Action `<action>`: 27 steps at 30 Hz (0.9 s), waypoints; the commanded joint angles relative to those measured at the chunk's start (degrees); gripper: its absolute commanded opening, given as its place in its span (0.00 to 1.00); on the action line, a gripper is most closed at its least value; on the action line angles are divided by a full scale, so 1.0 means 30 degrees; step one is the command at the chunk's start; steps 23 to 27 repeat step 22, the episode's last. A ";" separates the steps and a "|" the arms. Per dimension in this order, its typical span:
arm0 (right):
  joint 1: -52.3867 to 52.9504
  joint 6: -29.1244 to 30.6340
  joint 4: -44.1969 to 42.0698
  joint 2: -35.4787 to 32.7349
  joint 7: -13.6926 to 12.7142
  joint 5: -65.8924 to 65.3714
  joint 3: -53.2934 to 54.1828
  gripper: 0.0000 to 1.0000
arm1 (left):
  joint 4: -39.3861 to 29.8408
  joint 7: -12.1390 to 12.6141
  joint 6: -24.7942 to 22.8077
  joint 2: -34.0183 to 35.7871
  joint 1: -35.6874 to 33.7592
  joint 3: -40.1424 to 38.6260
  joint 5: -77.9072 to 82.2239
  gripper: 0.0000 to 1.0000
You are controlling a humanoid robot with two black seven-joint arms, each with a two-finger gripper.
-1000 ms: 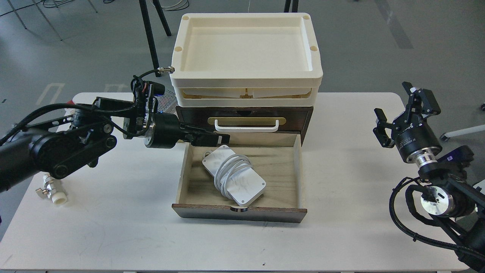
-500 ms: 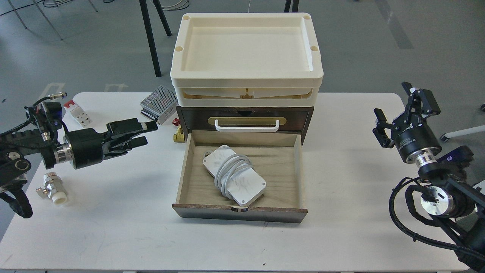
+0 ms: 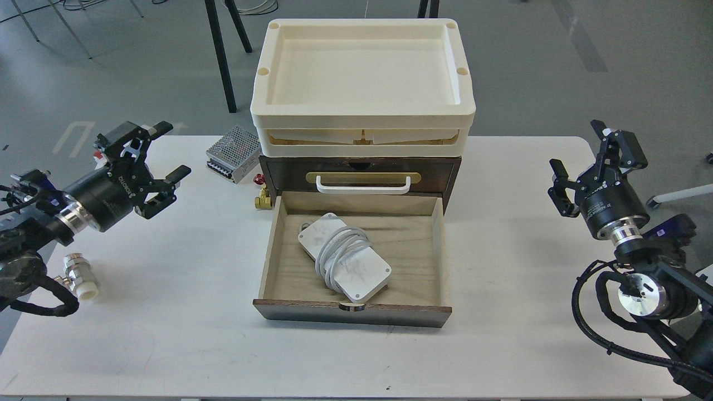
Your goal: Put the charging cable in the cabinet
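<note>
The charging cable (image 3: 343,257), a flat white adapter with a pale cord looped round its middle, lies inside the pulled-out pale wood drawer (image 3: 435,253) of the dark-brown cabinet (image 3: 451,170). Cream trays (image 3: 362,120) are stacked on the cabinet. My left gripper (image 3: 159,157) is open and empty over the table's left side, well left of the drawer. My right gripper (image 3: 579,159) is open and empty at the table's right edge.
A perforated metal power supply box (image 3: 234,153) sits left of the cabinet, with a small brass valve with a red knob (image 3: 262,196) by the drawer's back left corner. A white-ended pipe fitting (image 3: 81,281) lies at the left. The white table (image 3: 501,334) holds everything.
My left gripper has pulled back from above the drawer to the far left and turned, fingers spread open. The adapter stays in the drawer. The right arm has not moved.
</note>
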 commanded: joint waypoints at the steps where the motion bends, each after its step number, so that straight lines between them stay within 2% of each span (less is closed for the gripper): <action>1: 0.0001 0.0010 -0.0004 0.0000 0.0000 -0.0002 0.0028 0.99 | 0.3283 -0.0001 -0.0005 -0.1955 0.0023 -0.0015 -0.1138 0.93; 5: 0.0001 0.0010 -0.0004 0.0000 0.0000 -0.0002 0.0028 0.99 | 0.6275 -0.0001 -0.0005 -0.3626 0.0022 -0.0628 -0.2075 0.93; 11: 0.0001 0.0010 0.0025 0.0000 0.0000 -0.0002 0.0028 0.99 | 0.8915 -0.0001 -0.0005 -0.5035 0.0023 -0.2562 -0.2547 0.93; 27: -0.0029 0.0010 0.0025 0.0000 0.0000 0.0027 0.0028 0.99 | 0.9211 -0.0001 -0.0005 -0.5505 -0.0036 -0.2799 -0.2547 0.93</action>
